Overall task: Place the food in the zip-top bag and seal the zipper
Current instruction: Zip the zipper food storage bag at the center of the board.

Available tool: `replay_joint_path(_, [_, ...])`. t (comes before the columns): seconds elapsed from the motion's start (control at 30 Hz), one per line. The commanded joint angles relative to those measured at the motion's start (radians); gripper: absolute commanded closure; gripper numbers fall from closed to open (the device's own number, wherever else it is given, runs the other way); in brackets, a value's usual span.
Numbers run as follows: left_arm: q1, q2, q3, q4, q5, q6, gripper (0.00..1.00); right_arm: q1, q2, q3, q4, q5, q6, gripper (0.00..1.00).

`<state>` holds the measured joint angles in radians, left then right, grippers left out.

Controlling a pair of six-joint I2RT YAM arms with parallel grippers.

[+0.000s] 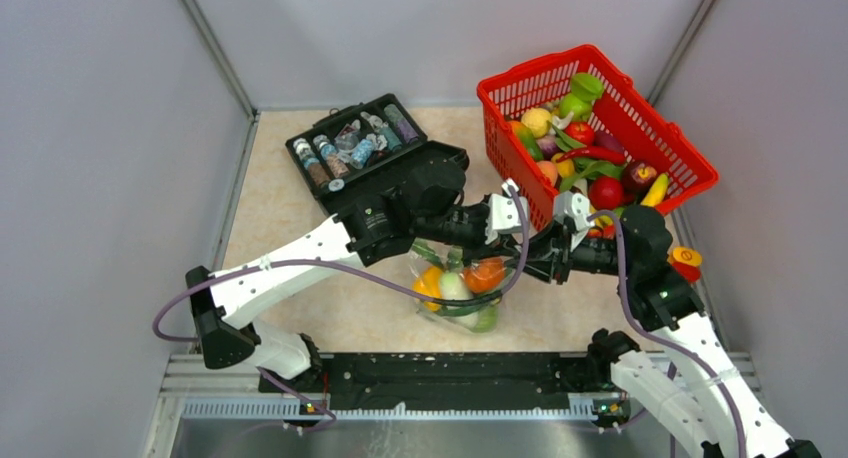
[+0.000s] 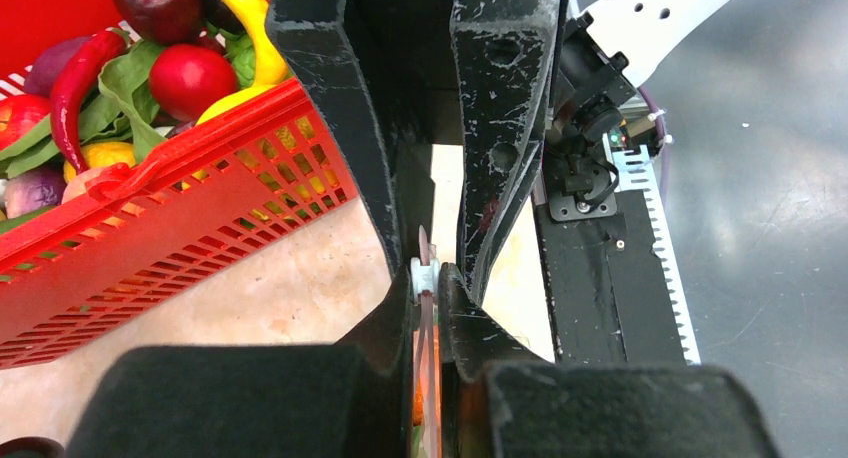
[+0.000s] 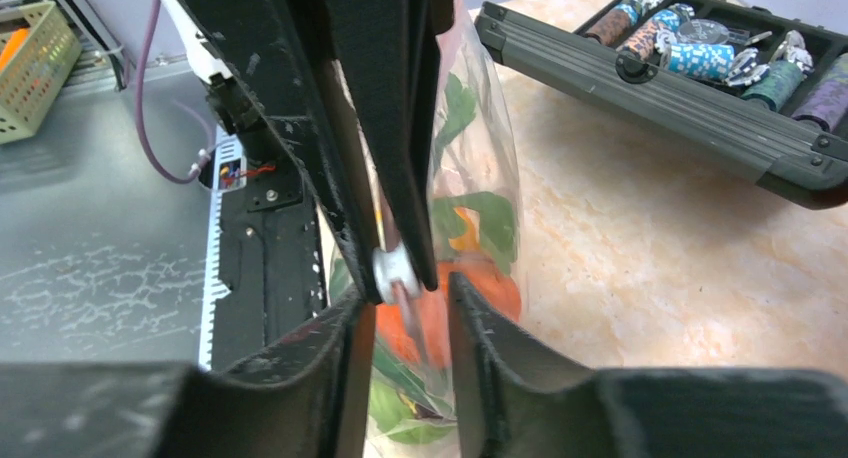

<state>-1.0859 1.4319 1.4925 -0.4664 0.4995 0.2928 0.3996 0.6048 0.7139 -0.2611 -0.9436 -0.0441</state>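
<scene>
The left gripper point(image 2: 428, 296) is pressed together on the zipper point(image 2: 424, 250), the pinkish strip running up between its two fingertips. The right gripper point(image 3: 410, 313) meets it head-on from the other side. Its jaws stand a little apart, one on each face of the same strip, and the gap between them is plain in the right wrist view (the left wrist view shows those same fingers coming in from the top, tips either side of the strip).

The zip-top bag point(image 1: 458, 290) hangs below the two grippers over the table point(image 1: 300, 218), its mouth edge up at the fingertips and its belly below them. The food in the bag shows through the clear plastic: an orange tomato point(image 1: 486, 274), a yellow pepper point(image 1: 428, 281), a white radish point(image 1: 453, 284) and green leaves.

More toy fruit and vegetables fill the red basket point(image 1: 665, 143), just beyond the right gripper. The black case point(image 3: 700, 113) of poker chips lies open behind the left arm.
</scene>
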Motion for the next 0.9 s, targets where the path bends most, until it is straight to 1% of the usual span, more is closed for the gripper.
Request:
replay_joint_path(0.0, [-0.014,0.002,0.049,-0.015,0.039,0.001,1.0,0.016,0.045,0.099,-0.127,0.082,-0.124,0.81])
replay_joint_path(0.13, [-0.014,0.007,0.056,-0.026,0.038,0.007,1.0,0.019,0.049,0.124,-0.144,0.062,-0.143,0.89])
replay_joint_path(0.23, [-0.014,0.013,0.062,-0.029,0.042,0.008,1.0,0.021,0.047,0.136,-0.148,0.048,-0.147,0.99])
replay_joint_path(0.4, [-0.016,0.01,0.068,-0.041,0.038,0.015,1.0,0.025,0.046,0.149,-0.174,0.054,-0.163,1.0])
replay_joint_path(0.53, [-0.016,0.008,0.065,-0.043,0.036,0.016,1.0,0.024,0.035,0.138,-0.133,0.067,-0.129,1.0])
replay_joint_path(0.67, [-0.016,-0.003,0.051,-0.058,0.002,0.014,1.0,0.025,-0.005,0.112,-0.093,0.108,-0.094,1.0])
replay_joint_path(0.87, [-0.016,-0.059,-0.01,-0.053,-0.061,-0.002,1.0,0.026,-0.037,0.076,-0.081,0.109,-0.068,1.0])
